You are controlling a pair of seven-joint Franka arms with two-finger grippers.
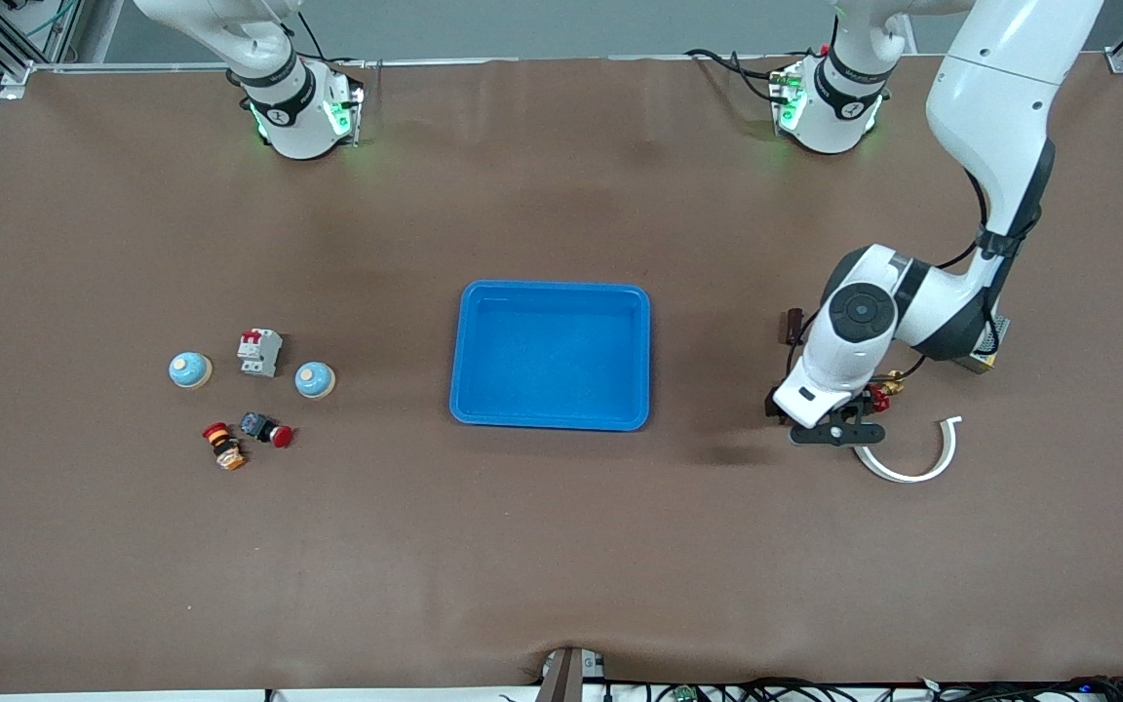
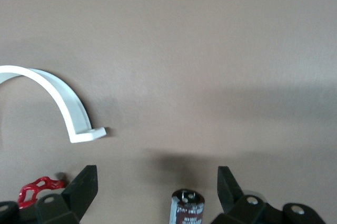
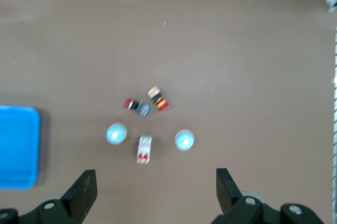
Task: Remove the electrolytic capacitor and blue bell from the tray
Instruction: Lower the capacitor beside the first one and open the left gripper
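The tray (image 1: 552, 355) sits at the table's centre with nothing visible in it, so the removal looks complete, as far as the views show. The left gripper (image 2: 158, 190) hangs low over the table toward the left arm's end, fingers spread wide and holding nothing; the electrolytic capacitor (image 2: 187, 208) lies on the table directly between its fingertips, apart from both, which suggests it has been set down. A white curved clip (image 2: 58, 98) lies just beside this gripper, and a small red part (image 2: 37, 190) sits close by one finger. The right gripper (image 3: 155, 190) moves high over the right arm's end, fingers likewise spread and empty. Below it lie two blue bells (image 3: 117, 133) (image 3: 184, 140), with a white breaker (image 3: 144, 149) between them and two push-button switches (image 3: 138, 106) (image 3: 158, 98) close by. Judged remaining: retracting both arms.
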